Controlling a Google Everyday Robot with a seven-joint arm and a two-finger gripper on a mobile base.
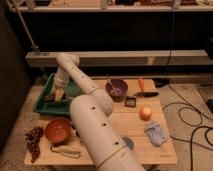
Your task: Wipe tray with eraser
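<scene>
Standing off to the side here, only one camera view to go on. The robot's white arm (87,107) reaches over a wooden table (125,127) and bends down into the green tray (45,107) at the table's far-left corner. The gripper (59,94) sits low inside the tray, a little above the floor of it by the look of things. Whether its fingers are clamped or spread, I honestly cannot tell. There's a small dark shape just beside it on the tray floor that might be the eraser (50,98), but it's hard to be sure.

Progress-wise, my guess is it's mid-wipe: tool end is down in the tray where it should be, and most of the tray floor is probably left to cover. No way to judge from here how much got cleaned.

Other stuff around: an orange bowl (57,130) near the front-left, a bunch of dark grapes (33,141) beside it, a purple bowl (116,88) farther back, an orange-ish fruit (145,113), and a crumpled bluish cloth (155,134) on the right. Cables (192,117) snake across the floor.

No brands or readable writing anywhere that I can make out.
</scene>
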